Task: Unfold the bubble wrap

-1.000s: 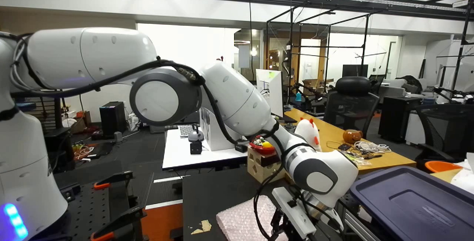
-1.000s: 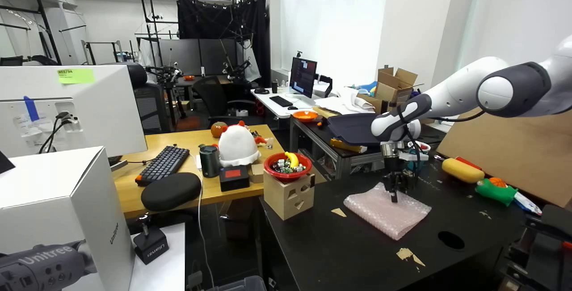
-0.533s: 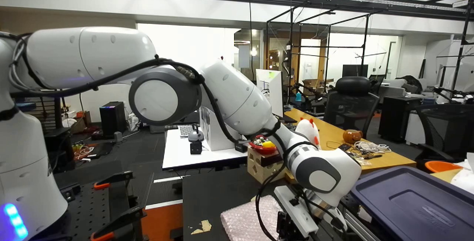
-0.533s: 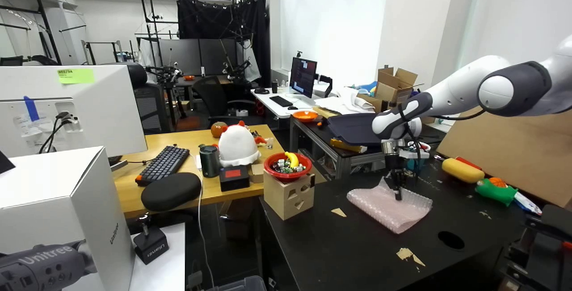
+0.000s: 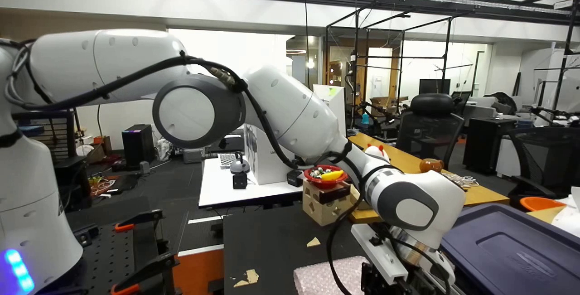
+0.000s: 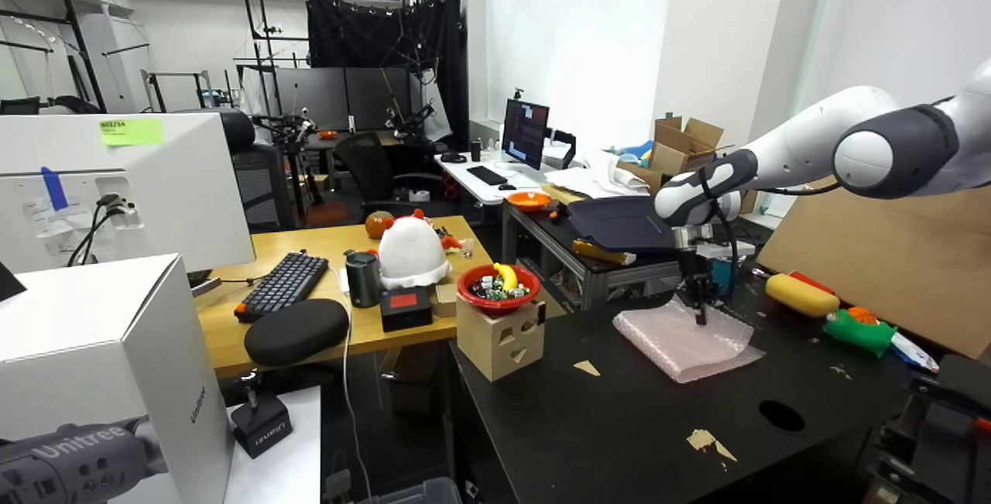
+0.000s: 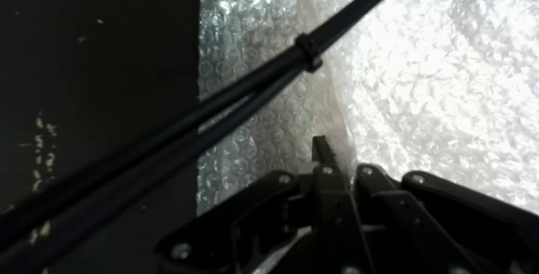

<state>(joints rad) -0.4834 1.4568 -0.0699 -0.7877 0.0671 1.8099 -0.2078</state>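
Pinkish-white bubble wrap [image 6: 673,341] lies on the black table in layers, and an upper layer's edge is raised off the one beneath. My gripper [image 7: 337,160] is shut on that raised edge; the film runs up between its fingers. The lower layer sticks out to the left of the fold in the wrist view. One black fingertip [image 7: 322,150] shows on the left of the film, while the opposite tip is hidden behind it. In an exterior view the wrap [image 5: 327,273] is partly cut off by the frame, and the fingertips are out of sight there.
A wooden shape box [image 6: 503,341] carries a red bowl [image 6: 499,304]. Cardboard scraps [image 6: 706,440] lie on the table near a round hole [image 6: 782,415]. A yellow toy [image 6: 801,295] and a green toy [image 6: 859,332] sit along one side. A blue-grey bin lid [image 5: 521,249] stands beside the arm.
My jaws have shut on the wrap's upper edge. The gripper has moved rightward in both exterior views, dragging the wrap along, and a lower layer shows at its near right side.
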